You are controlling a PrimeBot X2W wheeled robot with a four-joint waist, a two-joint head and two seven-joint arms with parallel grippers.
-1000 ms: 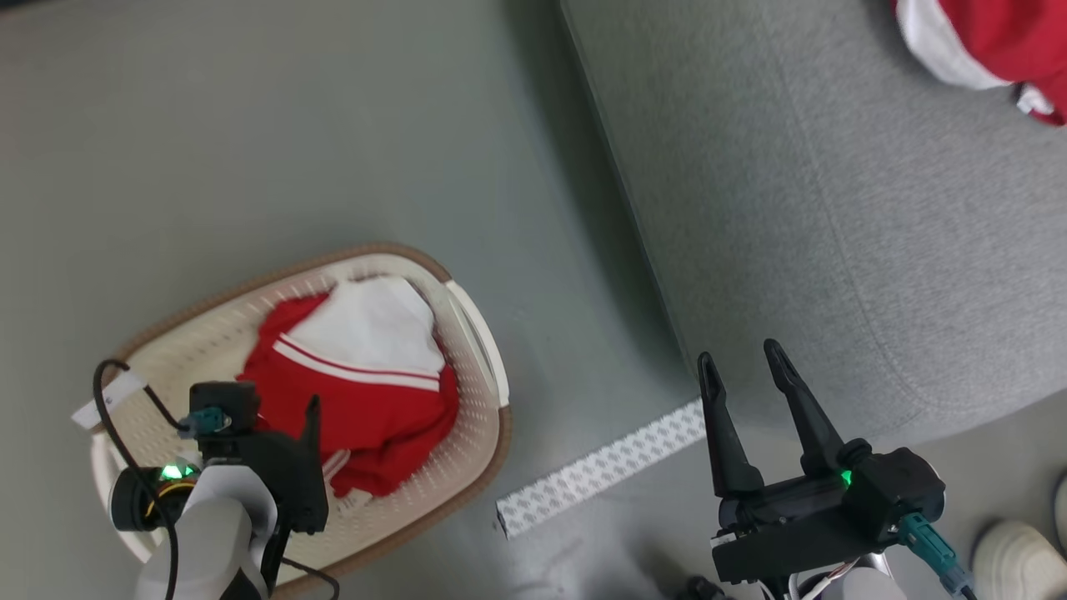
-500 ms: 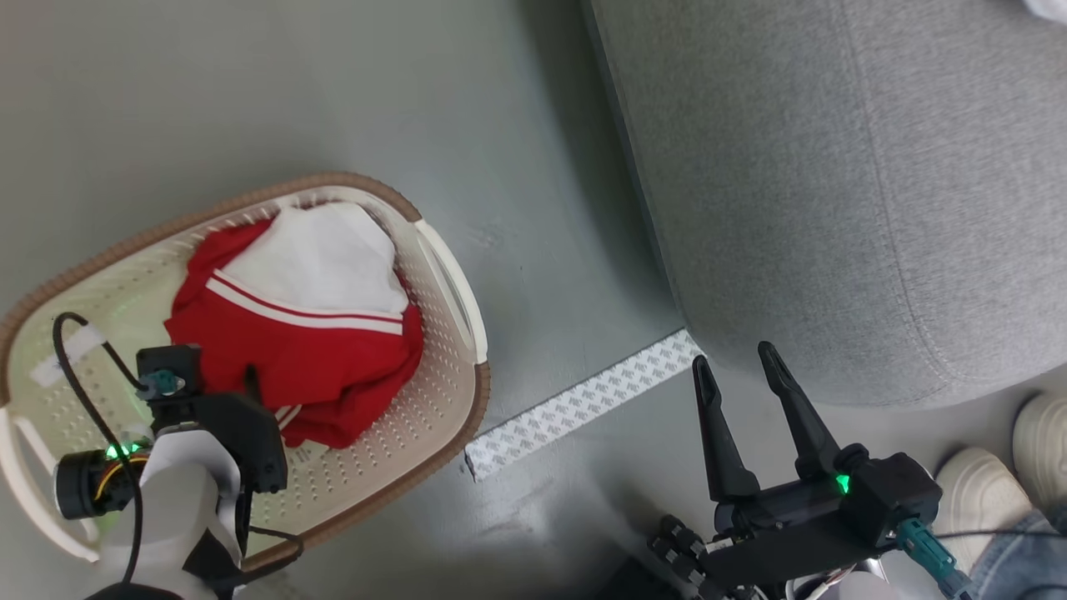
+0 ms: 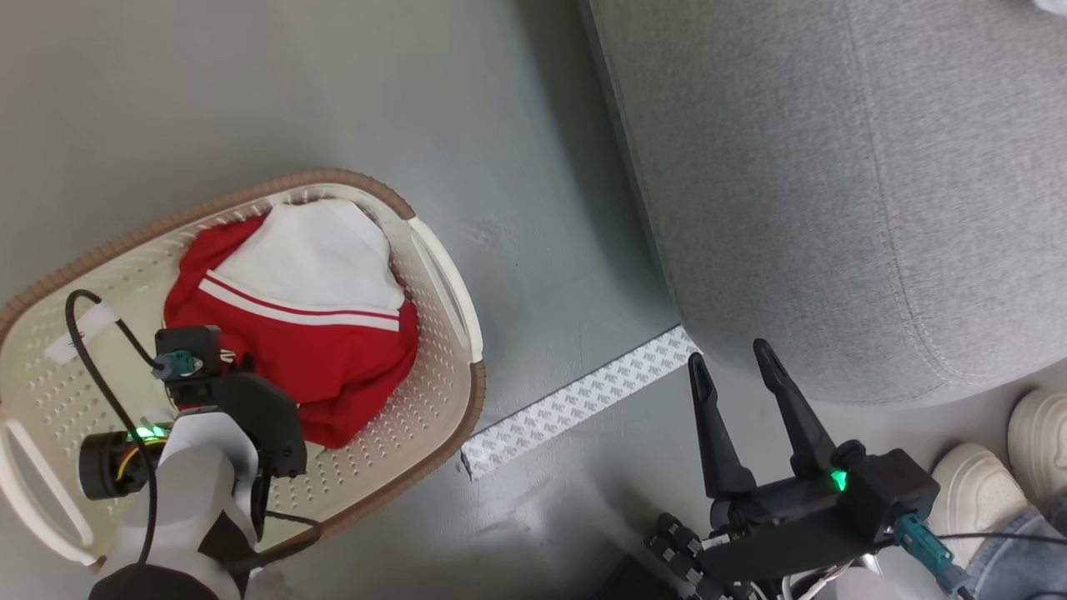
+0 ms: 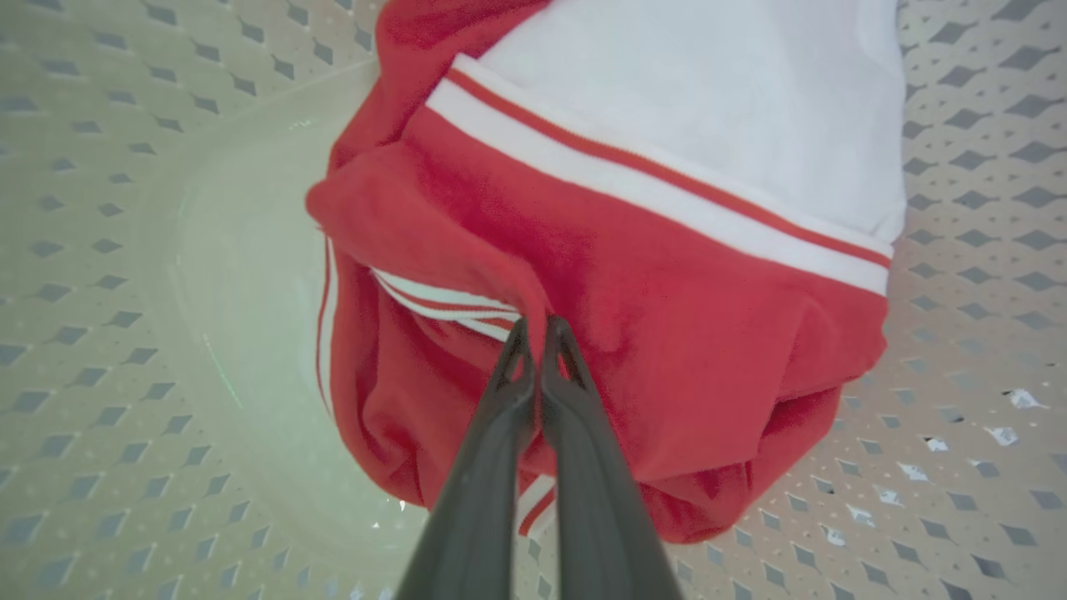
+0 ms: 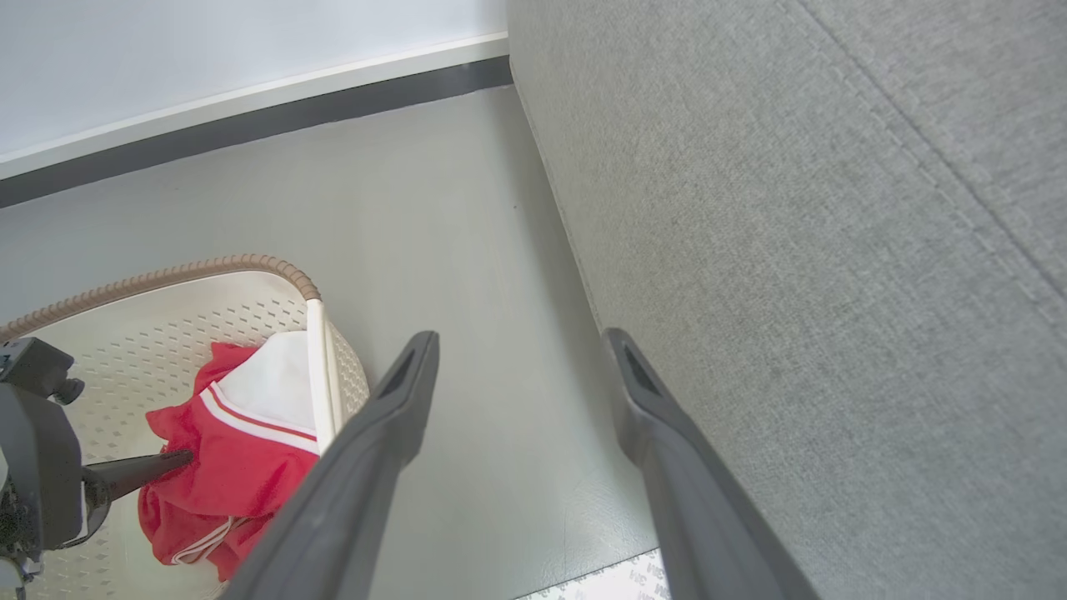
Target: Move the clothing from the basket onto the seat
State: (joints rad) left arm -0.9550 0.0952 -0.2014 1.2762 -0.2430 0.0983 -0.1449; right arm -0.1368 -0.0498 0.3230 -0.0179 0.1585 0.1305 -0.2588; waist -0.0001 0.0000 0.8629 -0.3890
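- Your left gripper [image 4: 538, 332] is down inside the basket [image 3: 433, 392]. Its two dark fingers are pressed together and pinch a raised fold of the clothing [image 3: 333, 367] at their tips.
- The clothing lies bunched on the basket's perforated bottom. It is red fabric with a white panel at the far end and thin white stripes across it. It sits nearer the wall on the seat's side, and bare plastic shows around it in the left wrist view.
- The basket stands on the grey floor [image 3: 250, 83], left of the seat [image 3: 834, 208] and well apart from it, with open floor between them.
- Your right gripper [image 3: 727, 354] hangs over the floor just beside the seat's rounded front corner. Its fingers are spread apart with nothing between them.
- A strip of tape [image 3: 575, 404], white with a small grey pattern, lies flat on the floor. It runs from the seat's corner toward the basket and ends just beside the brown rim.
- A person's pale shoes [image 3: 971, 496] stand at the lower right of the head view, next to the seat, with a denim leg [image 3: 1021, 550] above them.
- Beyond the basket, the right wrist view shows a white wall [image 5: 208, 50] with a dark skirting [image 5: 250, 129] along its foot.
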